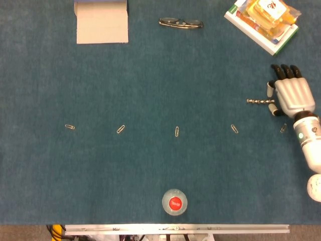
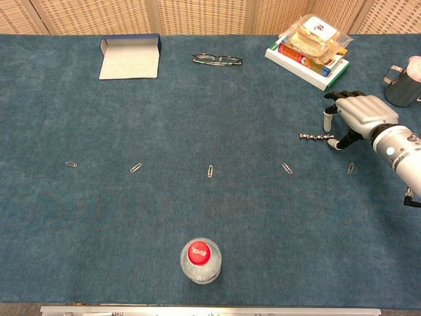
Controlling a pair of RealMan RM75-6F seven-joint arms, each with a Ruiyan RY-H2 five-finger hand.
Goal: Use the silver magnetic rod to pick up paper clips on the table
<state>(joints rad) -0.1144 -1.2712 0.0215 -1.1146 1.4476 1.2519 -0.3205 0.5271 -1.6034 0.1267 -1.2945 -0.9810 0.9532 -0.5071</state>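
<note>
The silver magnetic rod [image 1: 258, 101] [image 2: 314, 137] lies flat on the blue table cloth at the right. My right hand [image 1: 292, 94] [image 2: 360, 116] hovers over the rod's right end, palm down and fingers spread. Its thumb and one finger stand on either side of that end, and the rod still rests on the cloth. Several paper clips lie in a row across the table: one [image 1: 69, 126] [image 2: 71, 164] at the far left, one [image 1: 177, 131] [image 2: 210, 171] in the middle, one [image 1: 283, 128] [image 2: 350, 168] just below the hand. My left hand is in neither view.
A clear bottle with a red cap [image 1: 174, 203] [image 2: 201, 260] stands near the front edge. At the back lie an open box [image 1: 101, 22] [image 2: 129, 59], glasses [image 1: 181, 23] [image 2: 217, 60] and stacked books [image 1: 261, 22] [image 2: 309, 49]. A metal cup [image 2: 398, 82] stands far right.
</note>
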